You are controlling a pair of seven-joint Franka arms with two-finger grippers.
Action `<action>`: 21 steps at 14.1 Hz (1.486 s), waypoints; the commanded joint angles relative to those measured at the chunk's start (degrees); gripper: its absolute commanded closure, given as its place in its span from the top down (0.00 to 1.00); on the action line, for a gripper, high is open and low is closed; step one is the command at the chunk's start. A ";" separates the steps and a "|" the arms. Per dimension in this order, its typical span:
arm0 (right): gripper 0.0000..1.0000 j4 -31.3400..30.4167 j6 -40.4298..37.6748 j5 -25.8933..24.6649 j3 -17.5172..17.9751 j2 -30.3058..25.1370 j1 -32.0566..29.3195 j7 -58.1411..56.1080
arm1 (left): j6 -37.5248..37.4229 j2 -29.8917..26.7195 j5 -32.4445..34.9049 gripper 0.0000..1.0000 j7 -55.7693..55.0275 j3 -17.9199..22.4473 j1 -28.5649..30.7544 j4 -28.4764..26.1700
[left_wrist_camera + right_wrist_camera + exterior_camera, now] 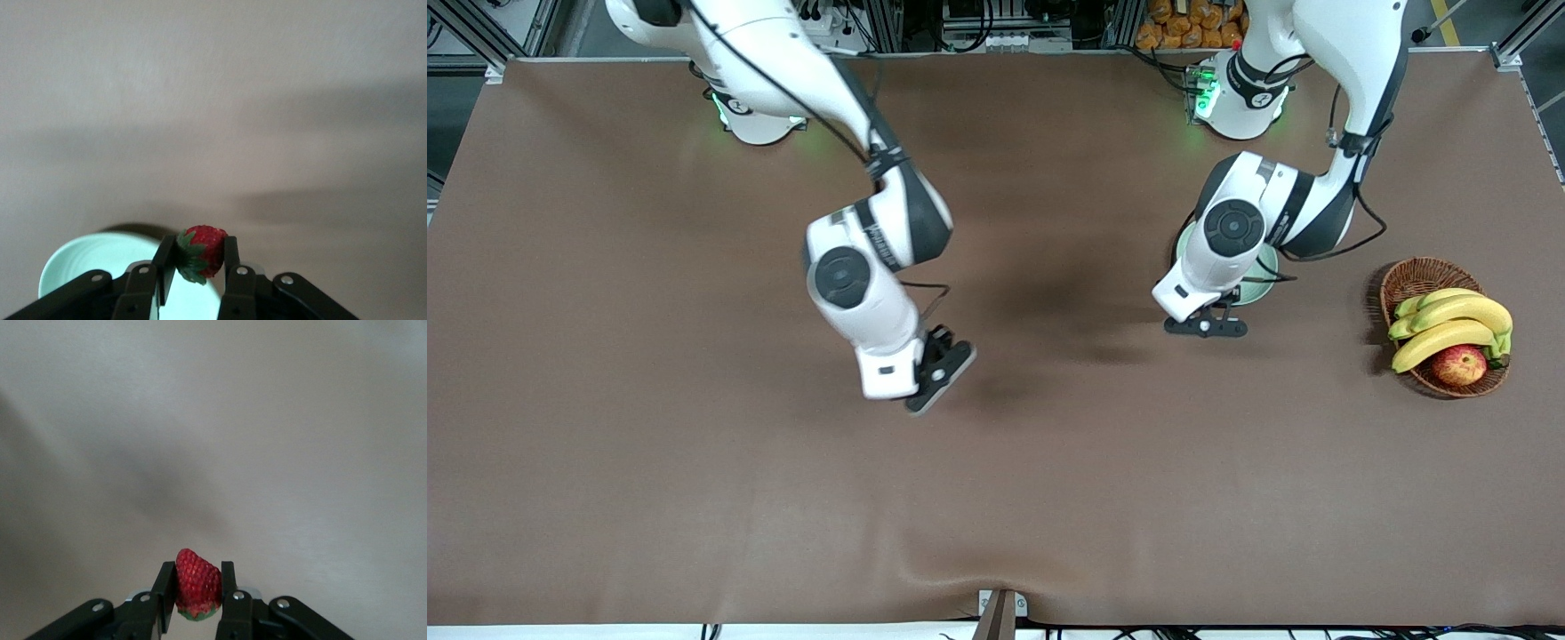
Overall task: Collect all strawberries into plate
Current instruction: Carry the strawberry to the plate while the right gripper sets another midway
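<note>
One strawberry point(202, 251) is clamped by the left gripper point(200, 257) over the plate point(87, 260), mostly hidden under the arm. Another strawberry point(197, 584) is pinched in the right gripper point(198, 587) above bare table point(694, 489).

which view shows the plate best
The left wrist view: the plate shows as a pale green dish under the left gripper, which is shut on a strawberry. In the front view the left arm hides most of the plate, leaving only rim slivers. The right wrist view shows none of it.
</note>
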 commanded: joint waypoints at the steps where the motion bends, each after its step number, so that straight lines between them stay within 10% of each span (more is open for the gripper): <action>1: 0.00 -3.43 3.95 0.80 -0.66 0.43 4.50 8.56 | 1.81 -4.66 1.49 0.04 0.33 -0.76 2.32 -6.03; 7: 0.01 -3.43 5.72 0.80 -0.66 4.30 10.04 26.67 | 4.02 -7.03 1.40 0.10 0.50 -0.76 2.59 -12.89; 10: 0.17 -3.43 5.89 1.59 1.00 5.79 11.02 33.63 | 4.10 -7.13 1.49 0.18 0.59 -0.76 3.81 -14.13; 13: 1.00 -3.43 6.59 2.82 1.54 6.59 11.19 35.23 | 4.19 -6.60 1.58 0.46 1.56 -0.76 5.31 -14.13; 15: 1.00 -3.35 6.51 2.82 1.54 6.50 11.20 35.31 | 4.19 -6.42 1.58 0.96 1.73 -0.76 6.02 -13.87; 21: 1.00 -3.52 2.92 2.73 -2.14 1.15 9.17 35.05 | 4.10 -3.71 1.49 1.00 1.73 -0.85 5.31 -9.22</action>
